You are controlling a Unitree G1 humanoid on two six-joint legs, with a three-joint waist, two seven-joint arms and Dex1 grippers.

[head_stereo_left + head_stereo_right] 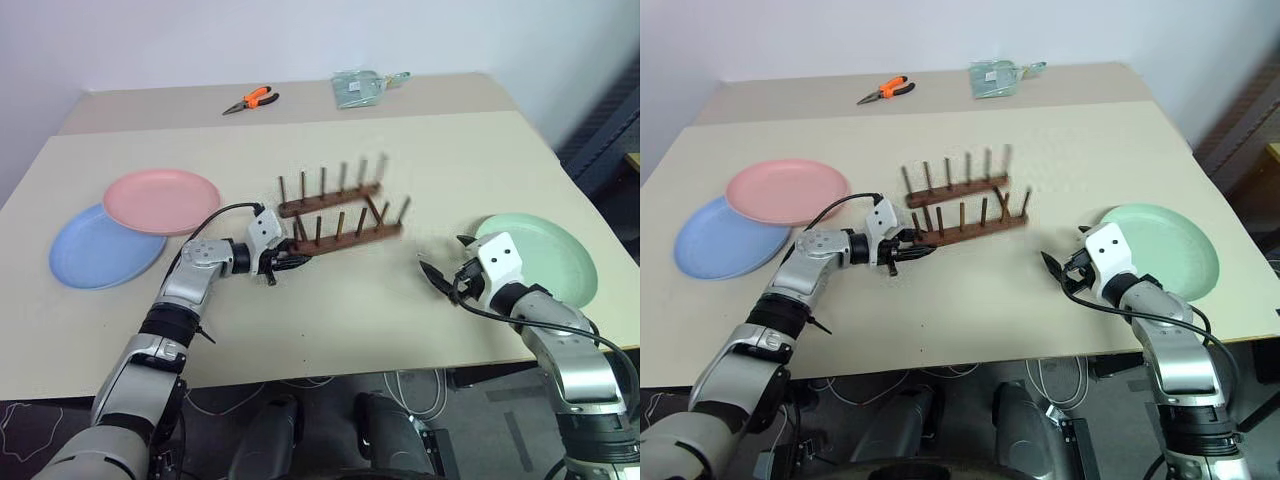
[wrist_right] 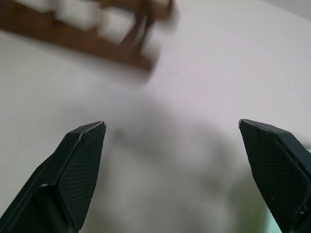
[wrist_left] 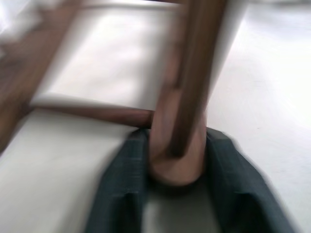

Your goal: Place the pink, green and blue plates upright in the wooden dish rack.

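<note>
Since all three plates lie flat on the counter [image 1: 380, 310], nothing's racked: pink plate [image 1: 160, 200] overlaps blue plate [image 1: 95, 250] far left, green plate [image 1: 545, 255] right. Left gripper [image 1: 290, 262] fingers pinch the wooden dish rack [image 1: 340, 215] end; right gripper [image 1: 445, 262] fingers spread, empty.

A lab or workshop test bench: plain beige table [image 1: 330, 330] against bare white walls, orange-handled pliers [image 1: 251, 100] left at its far edge (loose cables [image 1: 400, 385] hanging below).
</note>
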